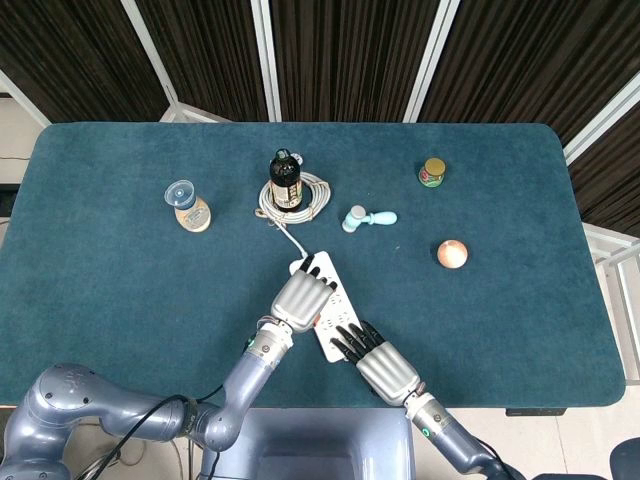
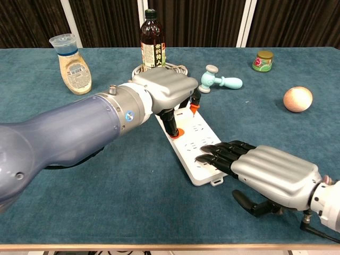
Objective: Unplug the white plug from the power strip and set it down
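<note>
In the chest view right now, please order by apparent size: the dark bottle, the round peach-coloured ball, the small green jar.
1. dark bottle, clearly the largest.
2. peach-coloured ball.
3. small green jar, smallest, though it stands farther from the camera than the ball, so their true order is unsure.

A robot test lab or studio: a table covered in teal felt [image 1: 120, 290] stands before dark pleated curtains [image 1: 340, 55] hung between white frame poles [image 1: 264, 60], with unrelated props scattered about, like a sauce bottle [image 1: 285, 181] and a toy hammer [image 1: 367, 218].
</note>
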`<state>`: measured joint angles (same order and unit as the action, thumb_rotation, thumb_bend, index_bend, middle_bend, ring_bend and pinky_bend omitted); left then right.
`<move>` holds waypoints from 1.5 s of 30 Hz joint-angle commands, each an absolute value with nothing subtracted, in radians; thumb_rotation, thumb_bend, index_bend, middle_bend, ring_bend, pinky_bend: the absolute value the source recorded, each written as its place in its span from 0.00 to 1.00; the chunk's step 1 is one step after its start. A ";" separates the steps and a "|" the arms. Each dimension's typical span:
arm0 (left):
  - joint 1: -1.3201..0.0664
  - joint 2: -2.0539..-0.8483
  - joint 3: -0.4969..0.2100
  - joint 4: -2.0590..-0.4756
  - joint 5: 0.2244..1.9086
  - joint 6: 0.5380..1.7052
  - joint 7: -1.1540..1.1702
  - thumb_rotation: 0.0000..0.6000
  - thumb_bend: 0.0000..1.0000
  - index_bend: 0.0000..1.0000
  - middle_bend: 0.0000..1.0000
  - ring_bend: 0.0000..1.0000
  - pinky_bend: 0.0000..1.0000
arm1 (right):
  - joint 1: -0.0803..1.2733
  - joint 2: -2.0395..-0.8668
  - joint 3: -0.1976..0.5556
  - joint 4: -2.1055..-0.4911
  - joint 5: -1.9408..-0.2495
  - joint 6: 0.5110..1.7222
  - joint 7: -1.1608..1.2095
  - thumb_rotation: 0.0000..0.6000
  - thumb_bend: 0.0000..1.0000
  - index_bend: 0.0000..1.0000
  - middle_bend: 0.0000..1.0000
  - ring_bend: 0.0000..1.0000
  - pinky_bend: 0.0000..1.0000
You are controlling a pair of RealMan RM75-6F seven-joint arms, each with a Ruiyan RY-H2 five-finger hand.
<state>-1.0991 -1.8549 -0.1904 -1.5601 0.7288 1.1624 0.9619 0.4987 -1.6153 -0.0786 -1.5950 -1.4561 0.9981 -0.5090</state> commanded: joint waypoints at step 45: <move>-1.118 -1.812 -0.299 -1.634 0.778 1.181 0.943 1.00 0.39 0.67 0.75 0.27 0.13 | 0.491 -1.624 -0.077 -1.610 -1.462 1.005 -0.537 1.00 0.71 0.00 0.00 0.00 0.00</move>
<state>-1.1146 -1.8190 -0.2903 -1.6265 0.7725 1.1772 0.9485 0.4900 -1.6242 -0.0783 -1.6100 -1.4619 1.0037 -0.5360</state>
